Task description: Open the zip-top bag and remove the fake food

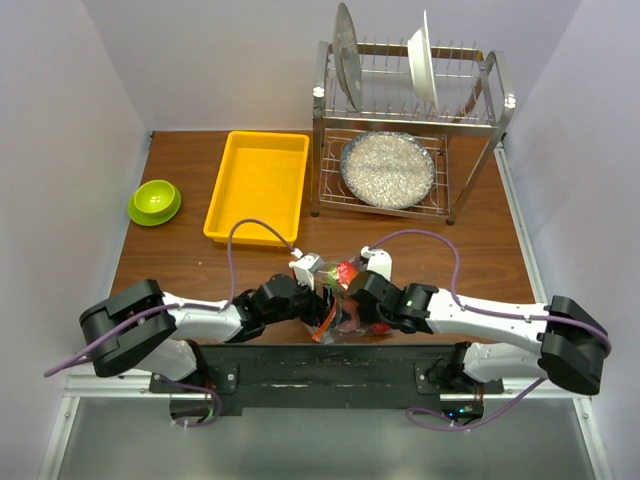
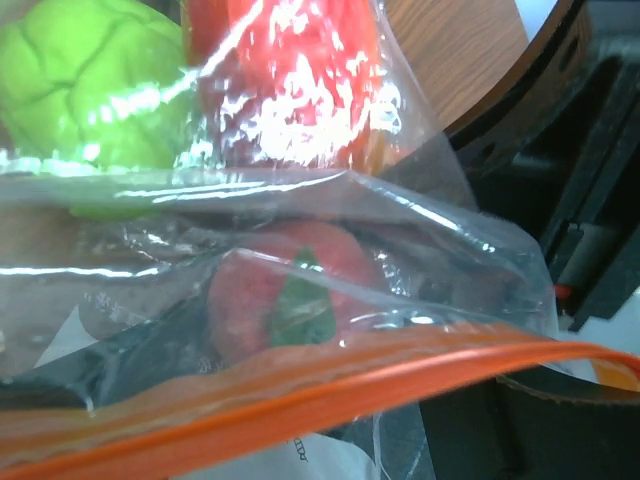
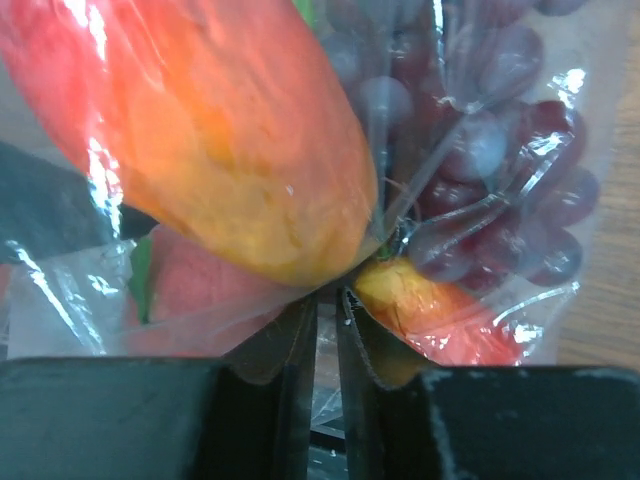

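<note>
Only up close: right tool (image 3: pixel 325 300) slightly open at the zip-top bag (image 3: pixel 70 300).

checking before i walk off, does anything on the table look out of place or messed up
Nothing looks spilled or broken. Only oddity: the zip-top bag sits crumpled right at the table's near edge, fake food bunched inside, the right tool slightly open at its film.

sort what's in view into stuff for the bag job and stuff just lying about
For the job:
- zip-top bag
- fake food inside it
- right tool, slightly open at the bag's plastic

Just lying about:
- yellow tray
- lime-green bowl
- dish rack
- plates standing in the rack
- silver dish on its lower shelf
</note>
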Robot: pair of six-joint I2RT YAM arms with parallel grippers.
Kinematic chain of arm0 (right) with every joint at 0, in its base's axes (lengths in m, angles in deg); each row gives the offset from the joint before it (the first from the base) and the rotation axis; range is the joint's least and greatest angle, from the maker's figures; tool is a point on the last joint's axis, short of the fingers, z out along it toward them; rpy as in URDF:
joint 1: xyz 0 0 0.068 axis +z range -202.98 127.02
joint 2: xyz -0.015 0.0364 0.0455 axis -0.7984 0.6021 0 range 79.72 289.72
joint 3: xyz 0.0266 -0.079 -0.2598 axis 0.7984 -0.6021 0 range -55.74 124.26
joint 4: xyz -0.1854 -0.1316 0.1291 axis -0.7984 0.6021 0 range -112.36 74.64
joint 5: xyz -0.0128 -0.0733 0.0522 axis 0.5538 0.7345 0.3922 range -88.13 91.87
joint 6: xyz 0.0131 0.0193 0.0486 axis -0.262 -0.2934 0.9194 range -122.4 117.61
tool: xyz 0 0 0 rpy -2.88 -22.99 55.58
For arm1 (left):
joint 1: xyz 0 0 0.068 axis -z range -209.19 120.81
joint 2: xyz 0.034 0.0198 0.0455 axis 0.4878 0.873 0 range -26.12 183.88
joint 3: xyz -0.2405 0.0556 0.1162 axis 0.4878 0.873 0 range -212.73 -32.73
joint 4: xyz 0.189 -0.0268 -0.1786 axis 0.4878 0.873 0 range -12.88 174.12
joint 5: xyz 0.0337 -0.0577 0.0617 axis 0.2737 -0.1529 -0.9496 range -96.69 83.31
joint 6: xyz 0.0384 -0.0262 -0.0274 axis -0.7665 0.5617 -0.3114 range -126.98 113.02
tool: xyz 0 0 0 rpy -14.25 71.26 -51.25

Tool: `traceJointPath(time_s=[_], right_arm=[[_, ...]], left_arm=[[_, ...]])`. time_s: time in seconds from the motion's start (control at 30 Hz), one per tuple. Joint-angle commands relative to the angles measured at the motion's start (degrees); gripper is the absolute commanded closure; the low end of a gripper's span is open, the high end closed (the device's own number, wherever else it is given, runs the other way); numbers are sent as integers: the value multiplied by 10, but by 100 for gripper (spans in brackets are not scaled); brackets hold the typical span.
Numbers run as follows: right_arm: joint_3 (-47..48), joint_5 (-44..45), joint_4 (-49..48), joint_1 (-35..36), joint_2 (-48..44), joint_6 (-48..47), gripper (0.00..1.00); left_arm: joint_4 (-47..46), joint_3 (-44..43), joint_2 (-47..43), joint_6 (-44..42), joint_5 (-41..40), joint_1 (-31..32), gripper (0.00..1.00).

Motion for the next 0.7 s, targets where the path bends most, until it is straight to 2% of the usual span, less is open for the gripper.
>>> traceJointPath(time_s=[0.0, 0.1, 0.17, 0.27, 0.33, 0.37, 0.4, 0.47, 0.67], right_arm=[[-4, -20, -47, 1, 12, -21, 77], [-7, -41, -77, 1, 18, -45, 70], [-12, -53, -96, 1, 18, -59, 62], [-12, -26, -83, 1, 23, -50, 59], [-8, -4, -51, 0, 25, -28, 60], [-10, 0, -45, -9, 24, -22, 64], [-17, 1, -40, -15, 19, -18, 68], [-28, -2, -40, -29, -1, -7, 69], [-40, 0, -27, -44, -30, 2, 69]], left_arm=[[4, -30, 15, -11, -22, 8, 15], [50, -51, 16, -17, -56, 20, 14], [93, -63, 18, -24, -93, 26, 14], [136, -77, 13, -23, -130, 33, 18], [147, -71, -1, -21, -145, 34, 26], [151, -70, -6, -20, -149, 34, 30], [158, -69, -22, -21, -153, 34, 38], [177, -68, -39, -25, -162, 34, 46], [226, -56, -106, -28, -168, 24, 50]])
